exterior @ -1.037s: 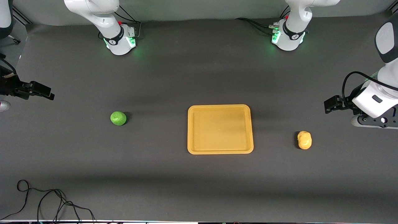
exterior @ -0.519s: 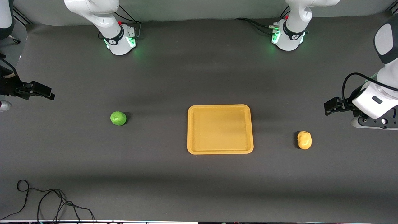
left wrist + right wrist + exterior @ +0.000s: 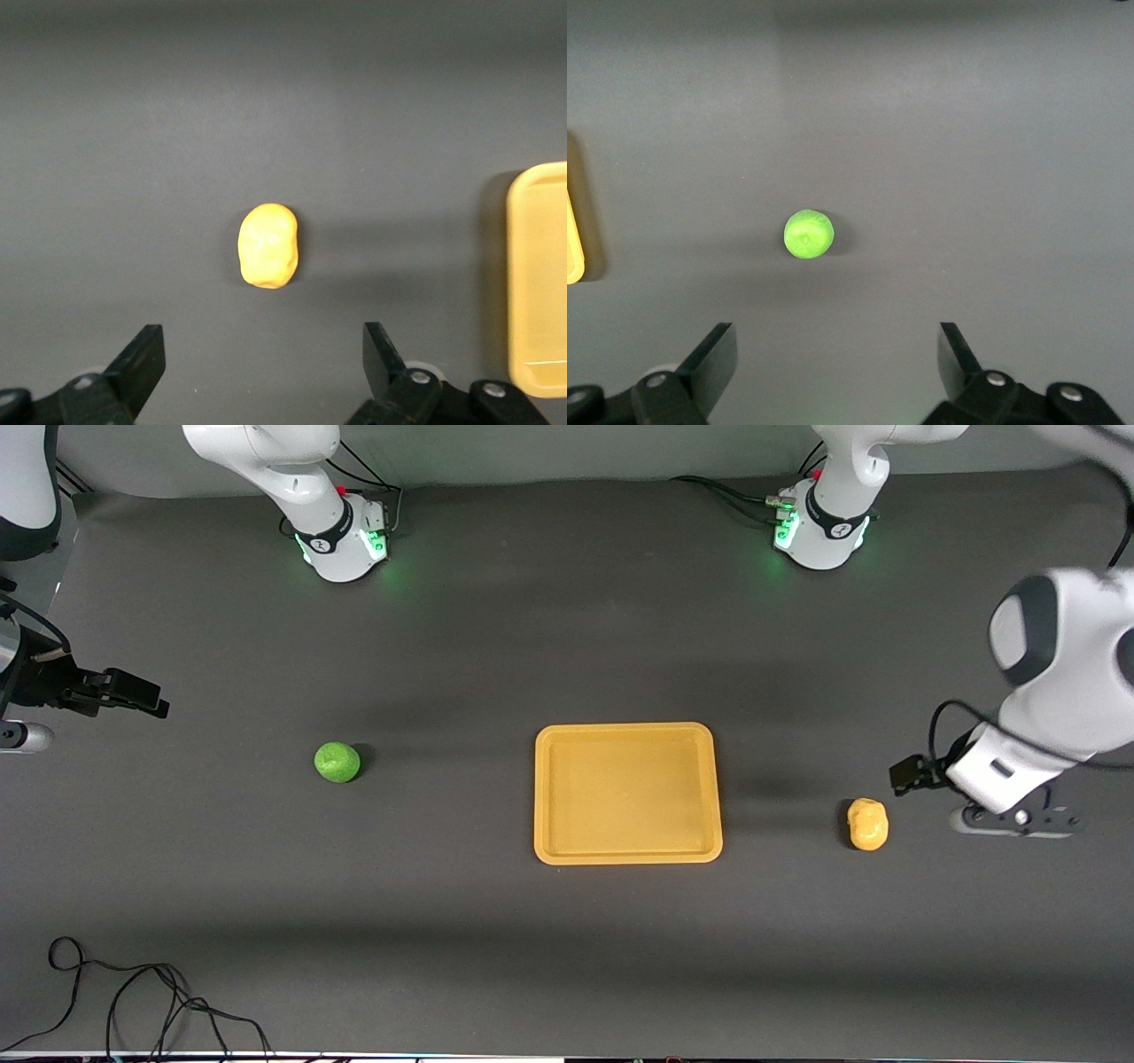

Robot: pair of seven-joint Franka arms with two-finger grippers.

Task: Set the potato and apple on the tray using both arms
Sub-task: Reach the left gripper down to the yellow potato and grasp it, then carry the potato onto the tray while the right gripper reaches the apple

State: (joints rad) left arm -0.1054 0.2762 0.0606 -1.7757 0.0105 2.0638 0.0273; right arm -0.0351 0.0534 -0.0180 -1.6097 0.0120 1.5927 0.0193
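Observation:
The green apple (image 3: 337, 762) lies on the dark table toward the right arm's end. The orange-yellow tray (image 3: 627, 729) lies mid-table with nothing in it. The yellow potato (image 3: 867, 824) lies toward the left arm's end. My left gripper (image 3: 911, 774) hangs open in the air high above the table. In the left wrist view the potato (image 3: 267, 246) lies ahead of the open gripper (image 3: 261, 341), with the tray's rim (image 3: 516, 266) at the side. My right gripper (image 3: 133, 693) is open at the table's end. In the right wrist view the apple (image 3: 808, 234) lies ahead of the open gripper (image 3: 837, 341).
The two arm bases (image 3: 341, 540) (image 3: 819, 531) stand at the table's edge farthest from the front camera. A black cable (image 3: 133, 1001) lies near the front edge at the right arm's end. The tray's edge (image 3: 572, 248) shows in the right wrist view.
My left arm has swung in and down, bringing its gripper nearer to the potato. My right gripper has shifted slightly toward the apple. Apple, potato and tray have not moved.

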